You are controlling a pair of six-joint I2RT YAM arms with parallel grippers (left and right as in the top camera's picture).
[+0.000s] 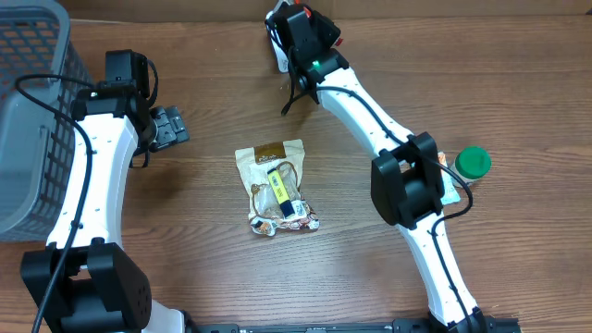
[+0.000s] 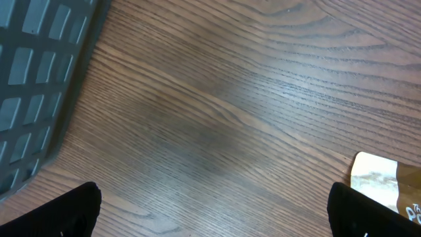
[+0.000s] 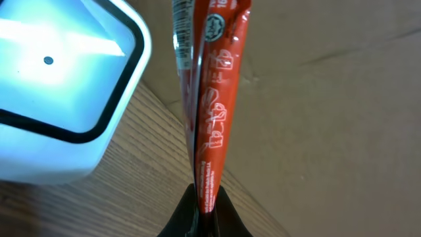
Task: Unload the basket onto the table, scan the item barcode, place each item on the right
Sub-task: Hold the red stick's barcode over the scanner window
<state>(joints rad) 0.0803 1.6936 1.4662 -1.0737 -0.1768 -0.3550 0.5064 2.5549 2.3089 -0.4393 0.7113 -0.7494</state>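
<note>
Since my right tool (image 3: 200,214) is pinching the red packet (image 3: 214,99) edge-on just beside the lit scanner (image 3: 59,79), the beam may only catch its edge, and that thin grip could slip. Left tool (image 2: 217,214) hangs wide open.
</note>
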